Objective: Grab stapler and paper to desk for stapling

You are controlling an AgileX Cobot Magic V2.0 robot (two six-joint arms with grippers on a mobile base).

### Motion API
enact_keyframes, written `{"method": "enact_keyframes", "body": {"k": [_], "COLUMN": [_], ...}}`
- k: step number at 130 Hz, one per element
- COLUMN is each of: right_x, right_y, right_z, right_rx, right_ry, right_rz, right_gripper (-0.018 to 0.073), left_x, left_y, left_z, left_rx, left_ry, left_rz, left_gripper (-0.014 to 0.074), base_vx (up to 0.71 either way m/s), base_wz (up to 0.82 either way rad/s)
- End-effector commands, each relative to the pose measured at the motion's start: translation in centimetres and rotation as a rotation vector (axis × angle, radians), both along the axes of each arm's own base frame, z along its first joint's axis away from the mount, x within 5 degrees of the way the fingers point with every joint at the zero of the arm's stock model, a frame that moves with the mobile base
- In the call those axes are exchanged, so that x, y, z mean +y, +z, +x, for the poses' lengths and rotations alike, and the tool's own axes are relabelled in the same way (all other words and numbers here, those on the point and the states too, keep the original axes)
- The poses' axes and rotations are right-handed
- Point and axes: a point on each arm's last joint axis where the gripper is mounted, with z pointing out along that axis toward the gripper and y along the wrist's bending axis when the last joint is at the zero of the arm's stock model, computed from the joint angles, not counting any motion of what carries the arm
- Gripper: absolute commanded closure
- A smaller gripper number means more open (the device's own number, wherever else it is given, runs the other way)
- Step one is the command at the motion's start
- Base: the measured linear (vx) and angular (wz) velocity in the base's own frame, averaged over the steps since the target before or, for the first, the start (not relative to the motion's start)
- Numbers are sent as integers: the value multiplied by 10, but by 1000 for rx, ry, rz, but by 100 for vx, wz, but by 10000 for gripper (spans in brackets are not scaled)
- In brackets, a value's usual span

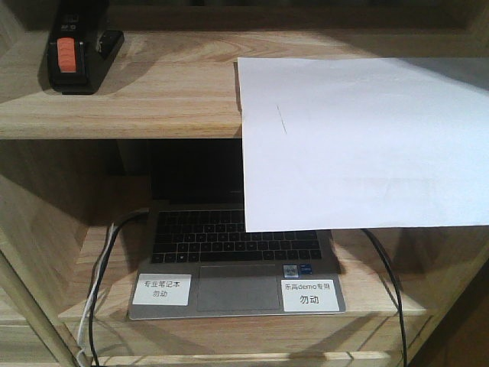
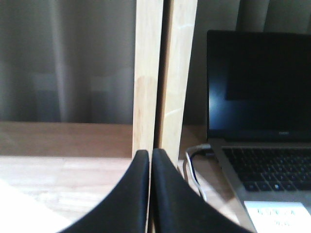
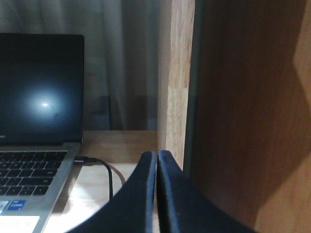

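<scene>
In the front view the black stapler point(image 1: 79, 53) with an orange-red patch lies at the far left of the upper shelf board point(image 1: 168, 99). The white paper point(image 1: 363, 141) lies on the right of that shelf and hangs over its front edge, hiding part of the laptop below. Neither gripper appears in the front view. My left gripper point(image 2: 150, 154) is shut with nothing between its fingers, facing a light wooden upright. My right gripper point(image 3: 158, 155) is shut and empty too, next to a brown side panel. The surface under the laptop may be the desk; I cannot tell.
An open laptop point(image 1: 237, 260) with two white labels sits on the lower surface, also visible as the laptop point(image 2: 257, 121) at the left wrist and the laptop point(image 3: 34, 111) at the right wrist. Cables point(image 1: 95, 290) run down on both sides. The wooden upright point(image 2: 163, 73) and brown panel point(image 3: 248, 107) stand close ahead.
</scene>
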Motion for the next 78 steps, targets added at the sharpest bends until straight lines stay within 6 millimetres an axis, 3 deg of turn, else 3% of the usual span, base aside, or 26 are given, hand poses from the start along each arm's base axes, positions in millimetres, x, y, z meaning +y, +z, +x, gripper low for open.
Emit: {"method": "enact_keyframes", "body": {"k": [1, 22, 50, 64, 78], "right_x": [0, 1, 1, 2, 2], "right_y": [8, 22, 53, 79, 112], "right_z": [-1, -2, -12, -20, -32], "right_rx": [-109, -254, -523, -599, -667], "right_ry": [-3, 2, 8, 8, 7], "right_rz": [-16, -20, -17, -20, -22], "right_gripper": [565, 565, 565, 565, 565], "left_x": [1, 2, 4, 5, 5], "left_y": [9, 21, 54, 76, 110], "left_z": [-1, -3, -15, -25, -39], "left_rx": [-126, -265, -622, -761, -850], "left_ry": [6, 14, 35, 40, 38], "left_rz": [-22, -26, -33, -37, -41], "left_gripper": [603, 603, 603, 603, 603], "base_vx": [0, 0, 0, 0, 0], "base_wz": [0, 0, 0, 0, 0]}}
